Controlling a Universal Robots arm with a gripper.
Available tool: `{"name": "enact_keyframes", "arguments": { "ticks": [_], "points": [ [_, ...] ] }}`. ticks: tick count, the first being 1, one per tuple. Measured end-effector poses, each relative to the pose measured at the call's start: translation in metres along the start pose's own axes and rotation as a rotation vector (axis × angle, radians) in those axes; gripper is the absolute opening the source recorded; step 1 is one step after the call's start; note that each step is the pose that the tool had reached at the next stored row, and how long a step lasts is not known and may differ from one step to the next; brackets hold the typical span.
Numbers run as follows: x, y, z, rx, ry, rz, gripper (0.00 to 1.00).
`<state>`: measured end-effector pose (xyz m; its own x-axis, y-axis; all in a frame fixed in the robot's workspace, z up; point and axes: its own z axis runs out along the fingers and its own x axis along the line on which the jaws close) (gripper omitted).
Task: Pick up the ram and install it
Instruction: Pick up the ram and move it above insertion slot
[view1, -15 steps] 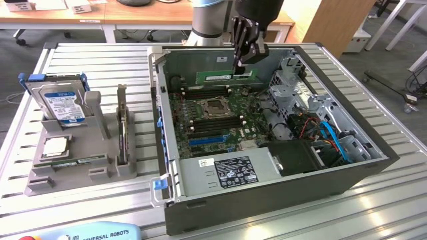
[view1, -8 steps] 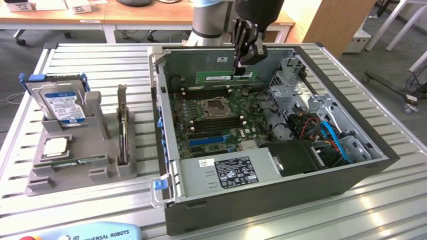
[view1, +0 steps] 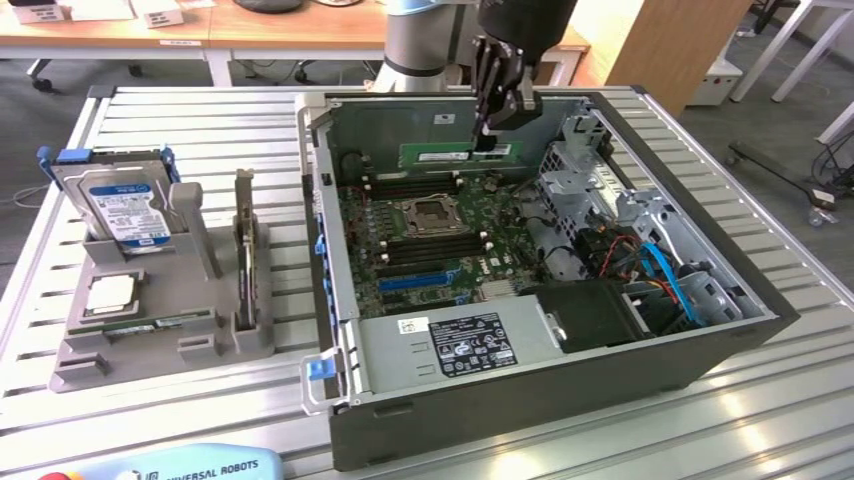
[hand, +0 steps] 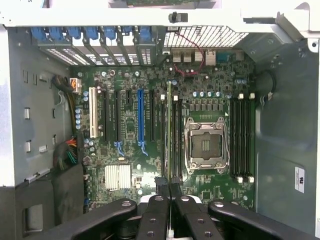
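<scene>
The ram (view1: 451, 155) is a long green stick that hangs level over the open computer case, above the back of the motherboard (view1: 414, 240). My gripper (view1: 495, 138) comes down from above and is shut on the ram's end towards the exterior view's right. In the wrist view the ram (hand: 169, 130) shows edge-on as a thin strip running out from between my black fingertips (hand: 162, 186). It lies over the dark memory slots (hand: 175, 140) beside the empty processor socket (hand: 206, 145). A second bank of slots (hand: 242, 135) sits on the socket's other side.
A grey tray (view1: 80, 365) on the exterior view's left holds a hard drive (view1: 127, 205), a silver processor chip (view1: 111, 292), an upright dark card (view1: 244, 250) and a green stick (view1: 150, 322). The case walls (view1: 534, 390), drive cage (view1: 587, 170) and cables (view1: 667, 280) crowd the board.
</scene>
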<state>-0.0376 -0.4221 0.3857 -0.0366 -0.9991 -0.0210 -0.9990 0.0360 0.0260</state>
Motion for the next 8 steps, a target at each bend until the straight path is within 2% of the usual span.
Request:
{"name": "enact_keyframes", "arguments": {
  "ticks": [4, 8],
  "points": [
    [-0.0001, -0.0025, 0.001, 0.0001, 0.0, 0.0, 0.11],
    [0.0, -0.0027, 0.0066, 0.0, 0.0, 0.0, 0.11]
  ]
}}
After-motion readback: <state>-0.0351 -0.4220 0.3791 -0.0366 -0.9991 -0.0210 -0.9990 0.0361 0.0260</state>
